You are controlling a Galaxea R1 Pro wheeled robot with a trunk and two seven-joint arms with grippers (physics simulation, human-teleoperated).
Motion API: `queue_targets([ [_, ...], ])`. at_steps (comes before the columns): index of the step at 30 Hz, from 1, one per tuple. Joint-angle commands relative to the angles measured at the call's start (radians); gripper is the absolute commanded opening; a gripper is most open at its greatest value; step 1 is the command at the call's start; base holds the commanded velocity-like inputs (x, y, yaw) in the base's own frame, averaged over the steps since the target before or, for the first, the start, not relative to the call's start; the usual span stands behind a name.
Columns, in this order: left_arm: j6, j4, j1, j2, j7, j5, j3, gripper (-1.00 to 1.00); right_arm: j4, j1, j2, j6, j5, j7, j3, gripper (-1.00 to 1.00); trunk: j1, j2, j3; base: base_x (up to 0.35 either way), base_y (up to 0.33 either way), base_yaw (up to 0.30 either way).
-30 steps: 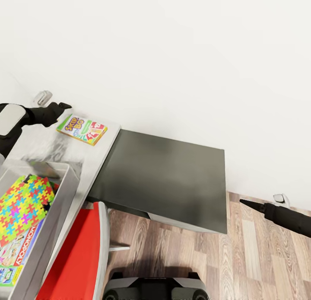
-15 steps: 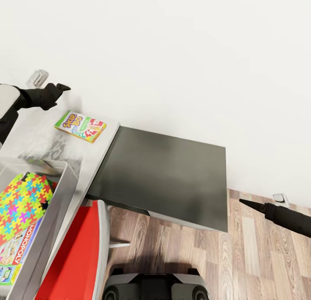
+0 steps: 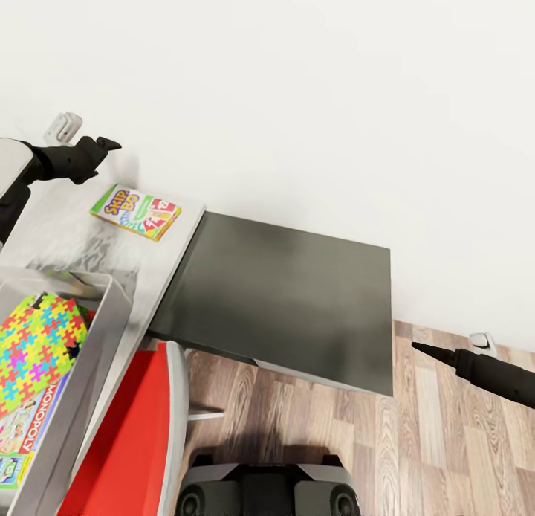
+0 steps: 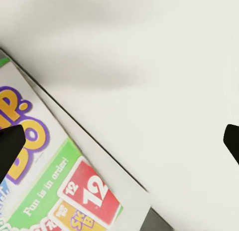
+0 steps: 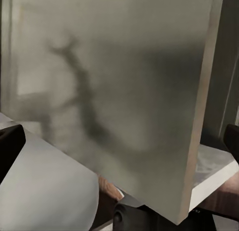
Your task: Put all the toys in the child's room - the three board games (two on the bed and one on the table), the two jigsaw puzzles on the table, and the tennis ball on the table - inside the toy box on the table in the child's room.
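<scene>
Pale grey table is shown, where the yellow-green-red board game awaits grasping by the left tool, poised spread above it.

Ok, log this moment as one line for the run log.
left gripper: open, above Skip-Bo box | Skip-Bo box: flat on table | toy box: holds jigsaw, Monopoly | right gripper: off table

I see a red chair tucked beside the desk, wood-plank floor beneath, a plain white wall behind, and a small white wall fitting.
</scene>
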State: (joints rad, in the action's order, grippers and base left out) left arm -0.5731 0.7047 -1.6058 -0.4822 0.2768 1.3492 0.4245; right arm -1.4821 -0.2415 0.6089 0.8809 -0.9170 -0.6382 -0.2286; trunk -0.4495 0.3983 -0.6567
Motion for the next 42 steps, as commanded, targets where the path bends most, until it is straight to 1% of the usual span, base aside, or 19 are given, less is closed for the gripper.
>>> queue_targets([
  [1, 0.001, 0.002, -0.002, -0.001, 0.009, 0.01, 0.005, 1.0, 0.0, -0.001, 0.0, 0.006, 0.0, -0.003, -0.001, 1.0, 0.0, 0.002, -0.003, 0.0, 0.0, 0.0],
  [8, 0.002, -0.002, -0.003, -0.007, 0.009, 0.01, 0.004, 1.0, 0.0, -0.001, 0.0, 0.006, 0.0, -0.003, -0.001, 1.0, 0.0, 0.002, -0.014, 0.0, 0.0, 0.0],
  [10, 0.002, -0.005, -0.003, -0.018, 0.009, 0.009, 0.004, 1.0, -0.001, -0.001, 0.0, 0.006, 0.0, -0.004, -0.001, 1.0, 0.0, 0.002, -0.018, 0.0, 0.0, 0.0],
  [11, 0.002, -0.005, -0.003, -0.018, 0.009, 0.009, 0.004, 1.0, -0.001, -0.001, 0.0, 0.006, 0.0, -0.004, -0.001, 1.0, 0.0, 0.002, -0.019, 0.0, 0.0, 0.0],
  [13, 0.002, -0.012, -0.003, -0.032, 0.009, 0.006, 0.004, 1.0, 0.0, -0.001, 0.0, 0.006, 0.0, -0.003, -0.002, 1.0, 0.0, 0.002, -0.022, 0.0, 0.0, 0.0],
  [14, 0.002, -0.012, -0.003, -0.032, 0.009, 0.006, 0.004, 1.0, 0.0, -0.001, 0.0, 0.006, 0.0, -0.003, -0.002, 1.0, 0.0, 0.002, -0.023, 0.0, 0.0, 0.0],
  [16, 0.002, -0.025, -0.003, -0.042, 0.008, 0.0, 0.004, 1.0, 0.0, -0.001, 0.0, 0.006, 0.0, -0.003, -0.002, 1.0, 0.0, 0.002, -0.025, 0.0, 0.0, 0.0],
  [20, 0.002, -0.037, -0.003, -0.052, 0.008, -0.009, 0.004, 1.0, 0.0, -0.001, 0.0, 0.006, 0.0, -0.003, -0.004, 1.0, 0.0, 0.002, -0.028, 0.0, 0.0, 0.0],
  [22, 0.002, -0.044, -0.003, -0.065, 0.007, -0.019, 0.004, 1.0, 0.0, -0.001, 0.001, 0.006, 0.001, -0.003, -0.006, 1.0, 0.0, 0.002, -0.029, 0.0, 0.0, 0.018],
  [23, 0.002, -0.044, -0.003, -0.065, 0.007, -0.019, 0.004, 1.0, 0.0, -0.001, 0.001, 0.006, 0.001, -0.003, -0.006, 1.0, 0.0, 0.002, -0.029, 0.0, 0.0, 0.03],
  [25, 0.002, -0.048, -0.003, -0.08, 0.006, -0.026, 0.004, 1.0, -0.001, -0.001, 0.001, 0.006, 0.001, -0.003, -0.008, 1.0, 0.0, 0.002, -0.03, 0.0, 0.0, 0.091],
  [26, 0.002, -0.048, -0.003, -0.08, 0.006, -0.026, 0.004, 1.0, -0.001, -0.001, 0.001, 0.006, 0.001, -0.003, -0.008, 1.0, 0.0, 0.002, -0.03, 0.0, 0.0, 0.114],
  [28, 0.002, -0.048, -0.003, -0.09, 0.005, -0.031, 0.003, 1.0, -0.001, -0.001, 0.001, 0.007, 0.001, -0.004, -0.01, 1.0, 0.0, 0.002, -0.03, 0.0, 0.0, 0.165],
  [34, 0.002, -0.031, -0.003, -0.101, 0.005, -0.036, 0.003, 1.0, -0.001, -0.001, 0.001, 0.008, 0.001, -0.004, -0.012, 1.0, 0.0, 0.002, -0.031, 0.0, 0.0, 0.178],
  [42, 0.001, -0.015, -0.003, -0.105, 0.004, -0.038, 0.005, 1.0, -0.001, -0.001, 0.002, 0.009, 0.001, -0.004, -0.013, 1.0, 0.0, 0.002, -0.031, 0.0, 0.0, 0.082],
])
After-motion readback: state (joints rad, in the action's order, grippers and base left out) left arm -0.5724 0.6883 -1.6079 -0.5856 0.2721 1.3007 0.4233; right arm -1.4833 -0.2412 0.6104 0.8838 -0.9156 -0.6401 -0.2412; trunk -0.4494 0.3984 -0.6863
